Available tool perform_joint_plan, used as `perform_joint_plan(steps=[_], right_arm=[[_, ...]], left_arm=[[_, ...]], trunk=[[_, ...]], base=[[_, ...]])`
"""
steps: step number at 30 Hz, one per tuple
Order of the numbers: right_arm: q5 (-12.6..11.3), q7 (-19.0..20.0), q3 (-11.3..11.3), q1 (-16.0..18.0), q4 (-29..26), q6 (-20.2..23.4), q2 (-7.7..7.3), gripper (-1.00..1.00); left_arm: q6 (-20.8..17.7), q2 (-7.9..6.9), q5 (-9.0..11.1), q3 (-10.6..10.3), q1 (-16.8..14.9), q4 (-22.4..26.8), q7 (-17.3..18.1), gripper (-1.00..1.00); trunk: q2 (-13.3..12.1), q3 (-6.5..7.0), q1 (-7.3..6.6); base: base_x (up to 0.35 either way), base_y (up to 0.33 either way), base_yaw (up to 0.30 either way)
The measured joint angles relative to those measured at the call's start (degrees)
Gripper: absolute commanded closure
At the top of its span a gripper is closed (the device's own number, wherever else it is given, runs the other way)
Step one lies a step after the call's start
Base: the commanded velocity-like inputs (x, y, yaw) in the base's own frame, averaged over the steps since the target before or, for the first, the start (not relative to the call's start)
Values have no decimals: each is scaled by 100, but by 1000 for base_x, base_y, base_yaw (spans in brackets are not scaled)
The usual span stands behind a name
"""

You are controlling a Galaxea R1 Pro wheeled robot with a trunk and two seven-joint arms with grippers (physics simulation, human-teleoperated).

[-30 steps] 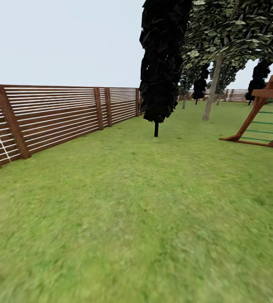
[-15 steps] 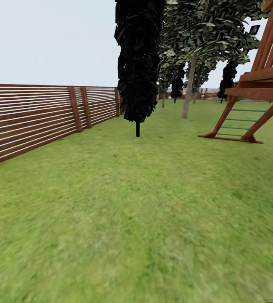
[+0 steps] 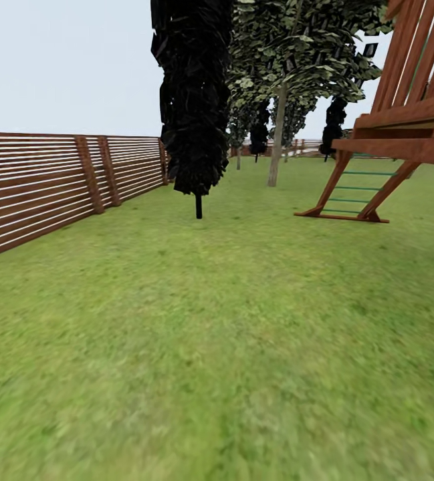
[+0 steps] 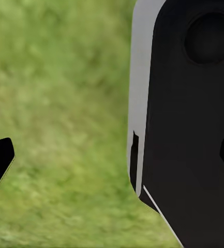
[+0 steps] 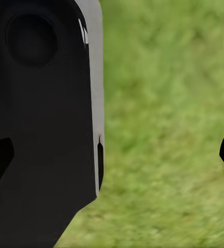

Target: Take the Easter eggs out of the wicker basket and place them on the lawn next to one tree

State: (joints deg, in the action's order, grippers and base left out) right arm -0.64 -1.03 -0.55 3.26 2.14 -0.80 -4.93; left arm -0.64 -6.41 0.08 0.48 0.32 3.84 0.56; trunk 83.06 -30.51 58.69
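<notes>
While the robot crosses the lawn (image 3: 230,347), both arms hang with grass beneath them. The left gripper (image 4: 112,155) and right gripper (image 5: 112,152) have their jaws spread wide, holding nothing. A grey-trunked tree (image 3: 276,143) stands far ahead; which arm is nearer cannot be told.

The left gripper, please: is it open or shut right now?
Open: the left gripper has its fingertips far apart, with only the lawn and the robot's body between them.

The head camera looks forward across the lawn (image 3: 217,347) toward the fence (image 3: 56,180); both wrist cameras face down, close above that grass.
</notes>
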Motion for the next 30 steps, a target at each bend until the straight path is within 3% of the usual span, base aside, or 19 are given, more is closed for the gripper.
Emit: perform_joint_plan(steps=[30], right_arm=[[15,-24,-31,0,30,8,-19,-100]], left_arm=[[0,-3,0,0,0,0,4,-100]], trunk=[[0,0,0]], base=[[333,0,-1]])
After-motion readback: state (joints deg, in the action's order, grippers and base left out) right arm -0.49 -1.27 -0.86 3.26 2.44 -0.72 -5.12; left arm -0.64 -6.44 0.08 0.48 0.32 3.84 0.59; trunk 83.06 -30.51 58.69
